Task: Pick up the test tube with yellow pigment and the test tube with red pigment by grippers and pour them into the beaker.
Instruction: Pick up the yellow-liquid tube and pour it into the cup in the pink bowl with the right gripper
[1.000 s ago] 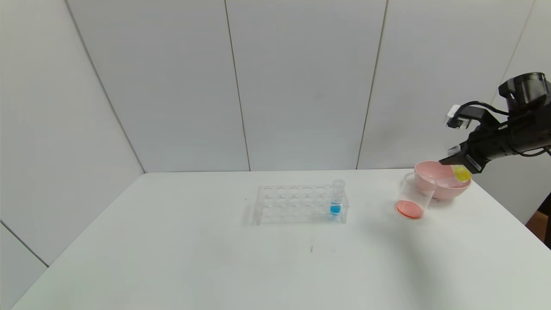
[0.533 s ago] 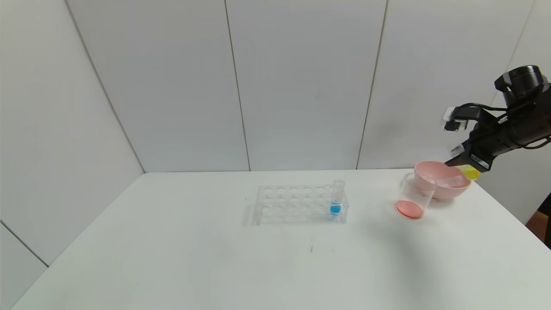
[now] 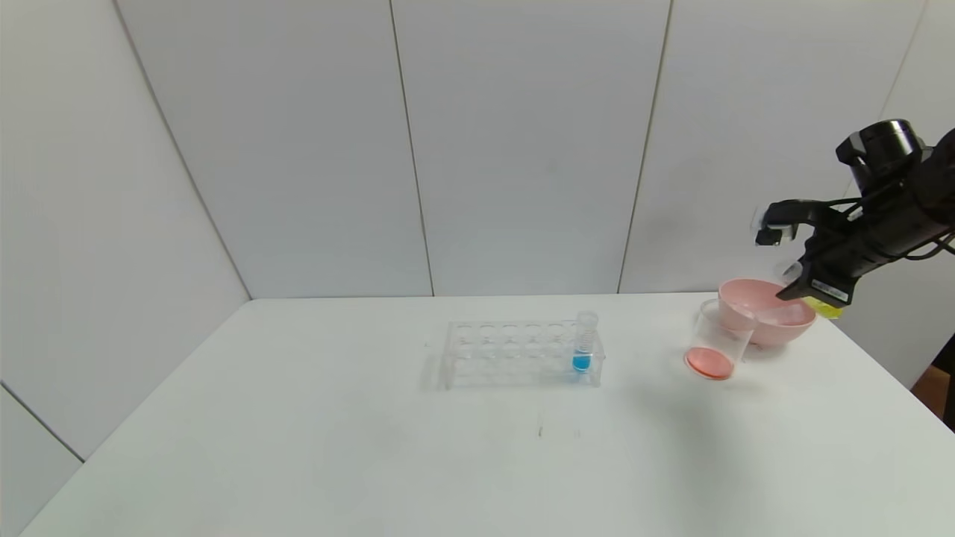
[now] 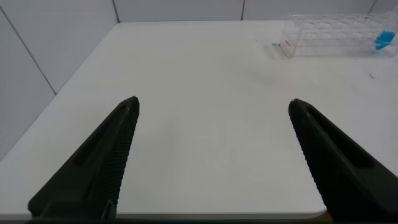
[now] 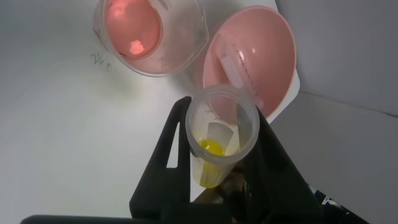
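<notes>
Right gripper [image 3: 819,294] is up above the pink bowl [image 3: 746,307], clamped on the yellow tube [image 5: 219,146] — fingers [image 5: 168,155] pressed against both sides of it, open mouth facing the wrist camera, a pool of yellow liquid low inside. In the head view only the yellow tip [image 3: 828,308] peeks out under the gripper, over the bowl's far-right rim. The beaker [image 3: 718,341] stands just beside the bowl, on the side away from the gripper, lower down, with orange-red liquid in its bottom. Inside the bowl, right beneath the held tube, lies an empty clear tube [image 5: 239,71]. Well off to the gripper's left stands the rack [image 3: 520,355], blue tube [image 3: 584,344] upright in its near end. Left gripper [image 4: 214,155] — spread wide over the bare table [image 4: 199,93], nothing between its fingers, the rack far ahead.
</notes>
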Controlling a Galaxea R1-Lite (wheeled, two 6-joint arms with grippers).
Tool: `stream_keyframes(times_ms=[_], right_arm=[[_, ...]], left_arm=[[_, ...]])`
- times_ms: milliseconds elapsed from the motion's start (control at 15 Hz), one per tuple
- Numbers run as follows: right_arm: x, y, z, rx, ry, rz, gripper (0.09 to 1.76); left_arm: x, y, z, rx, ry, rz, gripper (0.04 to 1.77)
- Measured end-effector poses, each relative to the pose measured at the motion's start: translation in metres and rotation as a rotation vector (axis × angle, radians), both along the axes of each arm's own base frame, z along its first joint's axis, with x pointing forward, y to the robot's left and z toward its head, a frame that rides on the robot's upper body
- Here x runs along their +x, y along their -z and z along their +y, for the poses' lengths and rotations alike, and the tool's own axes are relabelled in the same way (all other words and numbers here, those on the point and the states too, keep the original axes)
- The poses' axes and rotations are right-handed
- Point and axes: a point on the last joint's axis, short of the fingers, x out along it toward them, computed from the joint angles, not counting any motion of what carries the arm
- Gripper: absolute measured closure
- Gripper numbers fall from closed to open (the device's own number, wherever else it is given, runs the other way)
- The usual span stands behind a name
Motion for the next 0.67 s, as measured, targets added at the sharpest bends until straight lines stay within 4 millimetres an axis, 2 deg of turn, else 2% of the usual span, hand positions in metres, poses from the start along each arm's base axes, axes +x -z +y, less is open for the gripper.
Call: stream_keyframes(times_ms=[667], right_arm=[[0.005, 0.012, 0.029, -0.138, 0.007, 0.056, 1.31]], left_arm=[[0.0, 0.0, 0.0, 0.0, 0.0, 0.0, 0.09]])
